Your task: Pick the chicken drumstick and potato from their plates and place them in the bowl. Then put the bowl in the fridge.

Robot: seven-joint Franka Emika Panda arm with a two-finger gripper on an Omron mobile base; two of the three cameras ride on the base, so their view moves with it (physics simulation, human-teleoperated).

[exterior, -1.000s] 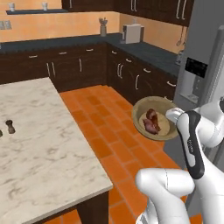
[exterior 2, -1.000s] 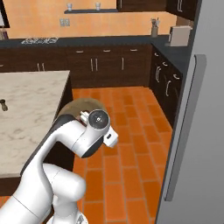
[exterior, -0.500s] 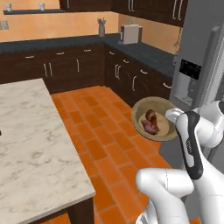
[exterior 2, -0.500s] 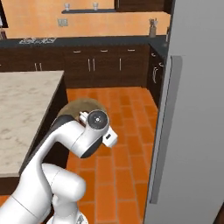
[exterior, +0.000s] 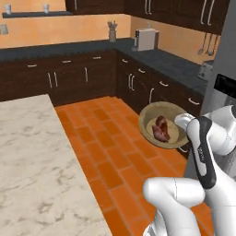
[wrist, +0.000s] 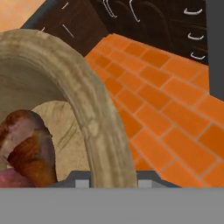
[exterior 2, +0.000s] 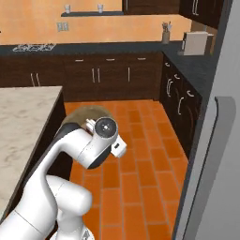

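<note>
The wooden bowl (exterior: 167, 124) hangs in the air over the orange brick floor (exterior: 110, 156), carried by the gripper (wrist: 113, 177), whose fingers pinch the bowl's thick rim at its near edge. Inside lie the chicken drumstick (exterior: 162, 122) and the potato (exterior: 160, 133), touching each other. The grey fridge (exterior 2: 216, 154) stands just to the arm's right.

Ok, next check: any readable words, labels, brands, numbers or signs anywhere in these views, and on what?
None can be read.
The fridge has a dark dispenser panel with no legible marking.
The bowl, held in the gripper, is plain wood.
The countertop appliance shows no label.
</note>
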